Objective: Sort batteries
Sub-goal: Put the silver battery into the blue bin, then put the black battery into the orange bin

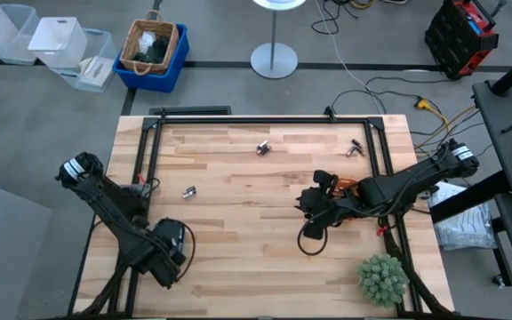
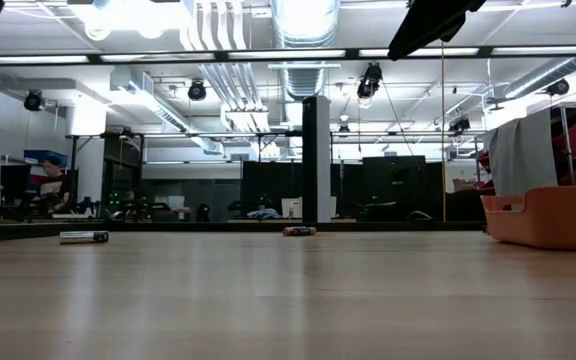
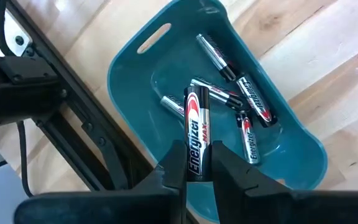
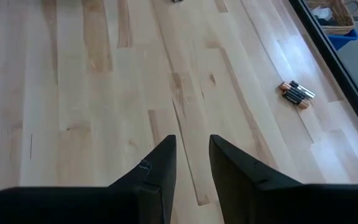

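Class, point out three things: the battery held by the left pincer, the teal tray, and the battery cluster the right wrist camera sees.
Held battery (image 3: 196, 132): left wrist view, on its label.
Teal tray (image 3: 124, 87): left wrist view, on its wall.
Battery cluster (image 4: 297, 94): right wrist view, at its middle.

You see a black-and-silver battery with red lettering between the dark fingers of the left gripper, over a teal tray of matching batteries. The table is pale striped wood; an orange tray sits at its edge.
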### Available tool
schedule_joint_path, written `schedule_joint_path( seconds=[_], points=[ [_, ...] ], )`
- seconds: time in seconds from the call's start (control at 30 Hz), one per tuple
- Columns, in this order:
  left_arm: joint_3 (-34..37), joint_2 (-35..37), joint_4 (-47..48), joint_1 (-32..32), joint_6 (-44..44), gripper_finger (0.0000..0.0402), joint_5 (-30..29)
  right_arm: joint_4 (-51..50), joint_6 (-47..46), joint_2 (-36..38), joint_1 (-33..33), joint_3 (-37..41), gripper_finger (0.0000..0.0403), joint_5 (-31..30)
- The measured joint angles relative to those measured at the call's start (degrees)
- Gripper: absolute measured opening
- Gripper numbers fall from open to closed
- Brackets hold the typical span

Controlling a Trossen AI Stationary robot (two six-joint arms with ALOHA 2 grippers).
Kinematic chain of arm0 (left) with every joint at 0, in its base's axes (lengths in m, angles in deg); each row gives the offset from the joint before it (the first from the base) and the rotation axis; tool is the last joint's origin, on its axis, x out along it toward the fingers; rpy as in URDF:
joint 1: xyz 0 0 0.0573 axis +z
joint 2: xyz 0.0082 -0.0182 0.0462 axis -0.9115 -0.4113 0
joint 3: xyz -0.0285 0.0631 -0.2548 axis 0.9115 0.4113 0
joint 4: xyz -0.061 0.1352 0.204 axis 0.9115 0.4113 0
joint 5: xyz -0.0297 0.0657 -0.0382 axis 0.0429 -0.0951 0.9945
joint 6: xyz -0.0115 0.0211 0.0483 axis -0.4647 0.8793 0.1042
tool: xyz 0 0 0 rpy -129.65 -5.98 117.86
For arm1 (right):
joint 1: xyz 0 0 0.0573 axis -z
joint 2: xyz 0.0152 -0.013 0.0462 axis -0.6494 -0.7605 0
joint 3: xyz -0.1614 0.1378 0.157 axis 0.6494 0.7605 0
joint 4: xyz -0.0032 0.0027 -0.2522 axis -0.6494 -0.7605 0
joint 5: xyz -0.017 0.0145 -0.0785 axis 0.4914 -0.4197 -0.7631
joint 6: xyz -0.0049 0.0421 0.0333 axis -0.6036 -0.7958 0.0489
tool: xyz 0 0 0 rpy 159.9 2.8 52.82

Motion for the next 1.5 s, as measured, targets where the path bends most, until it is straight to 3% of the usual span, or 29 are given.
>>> schedule_joint_path(
  seconds=[0.17, 0.43, 0.67, 0.97, 1.27, 1.5],
  points=[
    [0.02, -0.02, -0.11, 0.0, -0.01, 0.0028, -0.02, 0.02, 0.06, 0.0, 0.0, 0.0, 0.01, 0.0],
    [0.04, -0.02, -0.11, 0.02, -0.61, 0.013, -0.03, 0.02, 0.16, 0.0, 0.0, 0.0, 0.0104, 0.0],
    [0.07, -0.02, -0.13, 0.02, -0.61, 0.0154, -1.06, 0.63, -0.28, 0.0, 0.44, 0.0, 0.0093, 0.02],
    [-0.54, -0.02, 0.06, 0.07, 1.53, 0.0156, -11.6, 4.14, -0.03, 0.0, 5.76, -0.45, 0.01, 0.07],
    [-4.58, 0.02, 1.72, 0.12, 8.34, 0.0157, -29.09, 6.51, 0.45, 0.0, 12.78, -0.85, 0.0109, 0.26],
    [-7.49, 0.04, 8.15, 0.26, 9.95, 0.0157, -38.23, 8.23, 1.46, -1.74, 19.0, -3.4, 0.0109, 0.43]
  ],
)
